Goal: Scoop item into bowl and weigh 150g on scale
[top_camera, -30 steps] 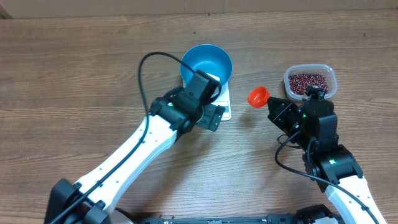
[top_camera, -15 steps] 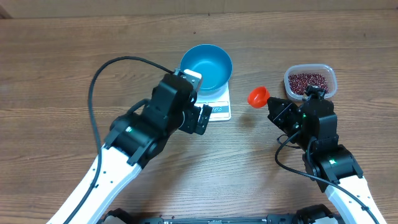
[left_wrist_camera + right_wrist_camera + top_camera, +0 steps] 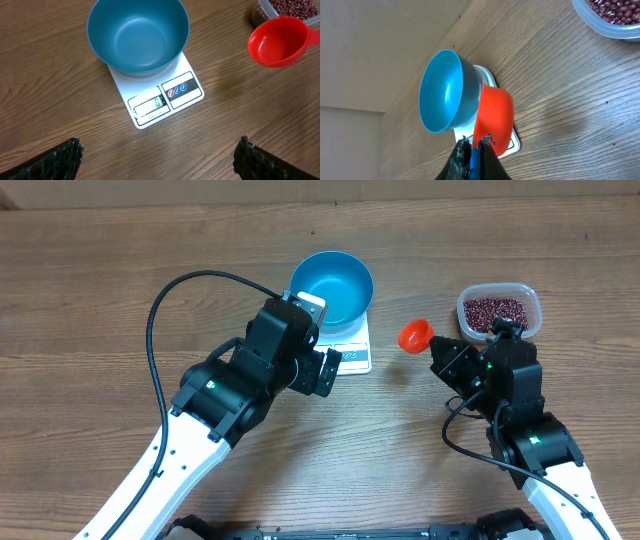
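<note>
Now the left gripper [image 3: 157, 157] is hovering, fingers wide apart, near the bowl [image 3: 137, 35] sitting on the scale [image 3: 165, 97], while the right gripper [image 3: 474, 150] is clamping the scoop [image 3: 495, 117], seemingly by its handle, and the beans [image 3: 495, 310] are lying in the container [image 3: 533, 300].

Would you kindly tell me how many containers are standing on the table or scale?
2: the blue bowl on the white scale, and the clear container of beans to its right. None appears hidden.

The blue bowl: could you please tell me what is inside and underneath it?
The bowl is empty inside. Underneath sits the white scale; the bowl hides its rear platform.
</note>
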Available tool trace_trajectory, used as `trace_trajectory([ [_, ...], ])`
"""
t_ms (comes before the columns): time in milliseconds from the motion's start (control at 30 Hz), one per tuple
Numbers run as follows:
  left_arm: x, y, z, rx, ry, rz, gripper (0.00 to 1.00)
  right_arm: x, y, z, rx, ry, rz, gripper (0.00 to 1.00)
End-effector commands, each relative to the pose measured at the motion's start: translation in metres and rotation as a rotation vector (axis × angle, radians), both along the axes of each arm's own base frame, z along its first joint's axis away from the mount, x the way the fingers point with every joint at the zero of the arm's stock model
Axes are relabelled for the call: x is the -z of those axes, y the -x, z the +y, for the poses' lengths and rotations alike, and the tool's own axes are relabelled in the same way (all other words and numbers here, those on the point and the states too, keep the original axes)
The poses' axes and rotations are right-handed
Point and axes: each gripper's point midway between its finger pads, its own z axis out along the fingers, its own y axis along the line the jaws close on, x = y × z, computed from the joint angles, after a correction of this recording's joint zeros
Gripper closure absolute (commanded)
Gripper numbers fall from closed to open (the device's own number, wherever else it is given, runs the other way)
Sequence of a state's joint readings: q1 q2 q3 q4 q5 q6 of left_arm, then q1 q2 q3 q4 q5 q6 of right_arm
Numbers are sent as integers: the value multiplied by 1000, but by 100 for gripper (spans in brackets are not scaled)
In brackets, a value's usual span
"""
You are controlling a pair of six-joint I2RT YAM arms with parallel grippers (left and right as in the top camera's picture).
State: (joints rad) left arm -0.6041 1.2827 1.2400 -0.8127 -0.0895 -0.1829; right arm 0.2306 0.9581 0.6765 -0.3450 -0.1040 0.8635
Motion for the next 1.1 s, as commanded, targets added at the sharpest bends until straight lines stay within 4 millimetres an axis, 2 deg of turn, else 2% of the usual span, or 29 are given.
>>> trace_trajectory([
  [0, 2, 0, -2, 9, 3, 8, 0, -14, -1, 1, 1, -9, -34, 96],
  [1067, 2, 0, -2, 9, 3, 8, 0, -13, 1, 4, -16, -17, -27, 96],
])
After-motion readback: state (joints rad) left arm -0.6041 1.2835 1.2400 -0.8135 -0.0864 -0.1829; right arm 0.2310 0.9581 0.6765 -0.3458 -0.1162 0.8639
